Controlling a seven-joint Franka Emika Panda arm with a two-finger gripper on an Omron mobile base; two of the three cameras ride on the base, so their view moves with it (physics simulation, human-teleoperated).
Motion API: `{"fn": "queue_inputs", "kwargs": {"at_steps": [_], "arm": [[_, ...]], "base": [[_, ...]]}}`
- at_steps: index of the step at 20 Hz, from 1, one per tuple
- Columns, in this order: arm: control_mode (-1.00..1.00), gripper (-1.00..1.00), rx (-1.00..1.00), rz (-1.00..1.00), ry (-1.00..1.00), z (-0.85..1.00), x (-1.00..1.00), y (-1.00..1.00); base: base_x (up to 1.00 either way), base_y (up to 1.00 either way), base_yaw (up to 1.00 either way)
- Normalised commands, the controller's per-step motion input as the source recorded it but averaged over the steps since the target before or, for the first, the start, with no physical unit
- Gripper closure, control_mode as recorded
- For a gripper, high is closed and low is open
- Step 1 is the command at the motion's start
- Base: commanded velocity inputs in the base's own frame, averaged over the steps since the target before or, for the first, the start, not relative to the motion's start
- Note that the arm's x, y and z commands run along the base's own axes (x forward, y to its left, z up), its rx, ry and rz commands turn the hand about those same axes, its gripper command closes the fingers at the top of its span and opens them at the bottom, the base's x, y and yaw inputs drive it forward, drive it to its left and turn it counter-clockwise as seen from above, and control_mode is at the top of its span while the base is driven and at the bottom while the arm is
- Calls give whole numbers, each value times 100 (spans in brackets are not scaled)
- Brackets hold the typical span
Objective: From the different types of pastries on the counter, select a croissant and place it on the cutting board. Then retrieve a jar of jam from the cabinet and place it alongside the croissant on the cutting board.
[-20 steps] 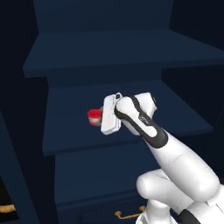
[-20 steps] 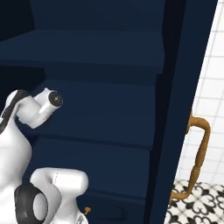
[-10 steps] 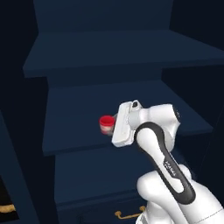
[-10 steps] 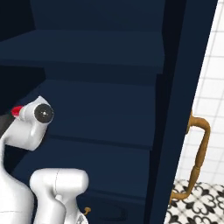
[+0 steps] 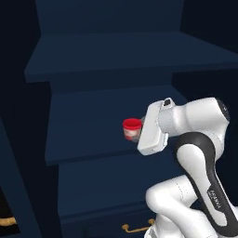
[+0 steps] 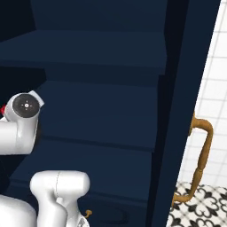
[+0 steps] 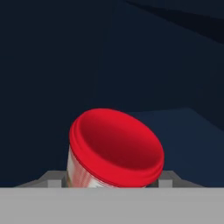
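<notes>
The jar of jam (image 5: 131, 128), small with a bright red lid and a pale body, hangs in front of the middle shelf of the dark navy cabinet (image 5: 107, 104). My gripper (image 5: 135, 135) is shut on it from the right. In the hand view the jar of jam (image 7: 114, 148) sits tilted, its lid facing the camera, between my two grey fingertips (image 7: 51, 179). A sliver of the red lid (image 6: 3, 109) peeks from behind my arm in the right base view. The croissant, cutting board and counter are out of view.
Flat navy shelves (image 6: 102, 102) step back inside the cabinet. Its open door with a gold handle (image 6: 201, 155) stands at the right, with a white tiled wall and a patterned floor (image 6: 201, 208) beyond. A gold drawer handle (image 5: 137, 228) sits low in front.
The arm has swung to the right and slightly down, carrying the jar away from the shelf. The hand still points left at the jar.
</notes>
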Motion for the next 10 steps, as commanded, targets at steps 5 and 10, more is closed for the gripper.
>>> {"fn": "queue_inputs", "kwargs": {"at_steps": [5,10], "arm": [[-100,100,0,-9,0,0,-63,-15],[-100,100,-1,0,1,-3,2,2]], "base": [[0,0,0],[0,0,0]]}}
